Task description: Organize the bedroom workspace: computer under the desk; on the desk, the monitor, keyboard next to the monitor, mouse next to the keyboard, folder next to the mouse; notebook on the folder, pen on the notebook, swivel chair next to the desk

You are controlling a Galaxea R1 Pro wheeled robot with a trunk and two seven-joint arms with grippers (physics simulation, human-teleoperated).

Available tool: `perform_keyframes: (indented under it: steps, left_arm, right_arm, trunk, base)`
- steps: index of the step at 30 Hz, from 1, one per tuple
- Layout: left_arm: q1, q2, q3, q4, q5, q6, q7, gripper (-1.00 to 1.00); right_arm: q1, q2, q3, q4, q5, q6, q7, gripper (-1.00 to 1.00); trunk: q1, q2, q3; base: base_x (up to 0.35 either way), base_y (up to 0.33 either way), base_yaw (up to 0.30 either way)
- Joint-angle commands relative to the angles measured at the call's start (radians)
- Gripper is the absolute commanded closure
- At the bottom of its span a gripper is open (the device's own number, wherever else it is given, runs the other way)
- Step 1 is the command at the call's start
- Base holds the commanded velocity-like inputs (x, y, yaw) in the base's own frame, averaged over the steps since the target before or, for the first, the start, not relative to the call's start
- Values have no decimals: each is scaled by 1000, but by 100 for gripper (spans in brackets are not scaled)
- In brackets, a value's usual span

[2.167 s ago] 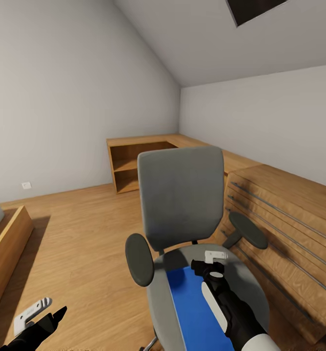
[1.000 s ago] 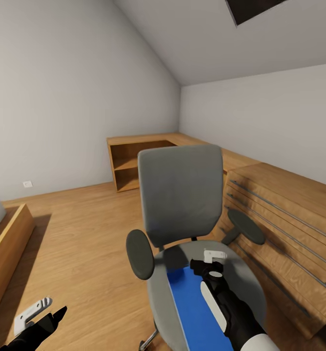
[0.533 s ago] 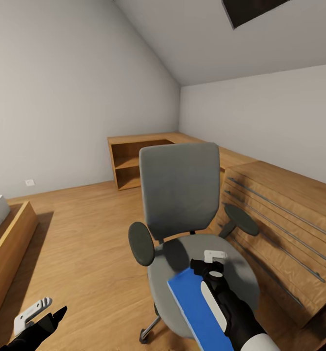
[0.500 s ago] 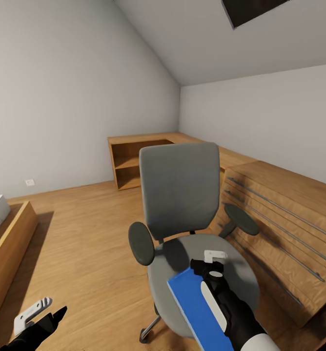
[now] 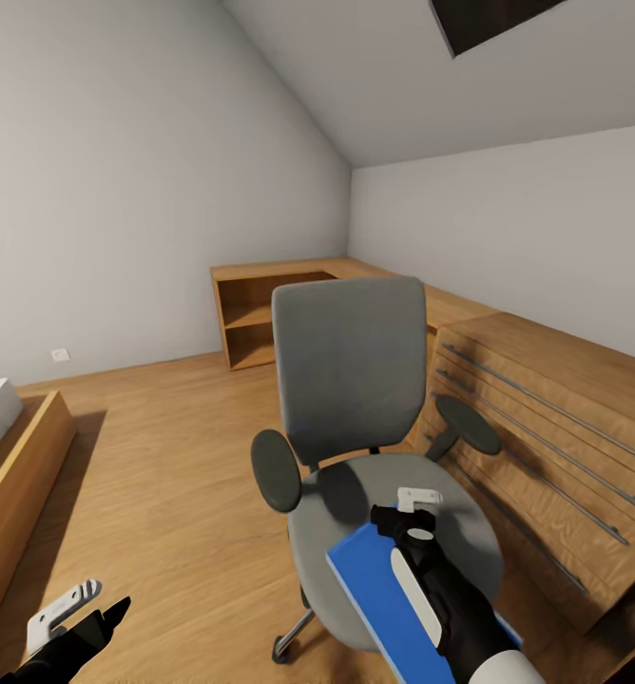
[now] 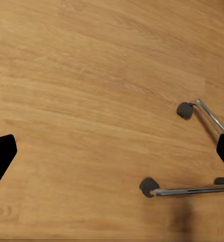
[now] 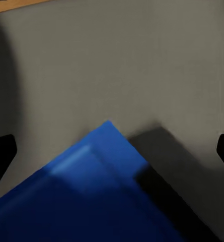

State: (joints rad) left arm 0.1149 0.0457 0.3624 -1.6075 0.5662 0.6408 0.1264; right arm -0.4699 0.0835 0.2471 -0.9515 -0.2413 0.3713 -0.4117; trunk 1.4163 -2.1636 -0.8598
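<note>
The swivel chair (image 5: 351, 380), grey with black armrests, stands in front of me beside the wooden dresser. The blue folder (image 5: 379, 603) hangs tilted above the front of the seat (image 5: 460, 532), under my right forearm, and casts a shadow on the grey cushion. My right gripper (image 5: 418, 502) is over the seat. In the right wrist view its fingers stand wide apart, with the folder (image 7: 86, 186) corner between them. My left gripper (image 5: 80, 608) is open low over the floor, near the chair's chrome legs (image 6: 192, 190). Desk, monitor, keyboard, mouse, pen and computer are out of view.
A light wooden dresser (image 5: 555, 418) with long bar handles runs along the right wall, close beside the chair. An open wooden shelf unit (image 5: 260, 323) fills the far corner. A wooden bed frame (image 5: 13, 475) sits at the left. Wood floor (image 5: 165, 494) lies open between them.
The view has shifted a little, and the chair now sits farther away, with its base showing. The folder, flat on the seat before, now hangs tilted under my right arm, off the seat.
</note>
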Motion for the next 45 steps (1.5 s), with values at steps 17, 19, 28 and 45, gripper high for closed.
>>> perform_keyframes:
  steps: [17, 19, 28, 45]
  left_arm:
    - [0, 0, 0, -2, 11, 5, 9, -100]
    - [0, 0, 0, -2, 11, 5, 9, -100]
    - [0, -1, -1, -2, 9, 4, 9, -100]
    - [0, -3, -2, 0, 8, 5, 10, -100]
  right_arm:
    - [0, -1, 4, -1, -7, 2, -10, -100]
    - [0, -1, 4, -2, -7, 2, -10, -100]
    - [0, -1, 3, -4, -7, 1, -10, -100]
    - [0, -1, 3, -8, -7, 1, -11, -100]
  trunk:
    - [0, 0, 3]
    - [0, 0, 6]
    - [0, 0, 20]
    - [0, 0, 46]
  base:
    - [-12, 0, 0]
    - [0, 0, 0]
    - [0, 0, 0]
    - [0, 0, 0]
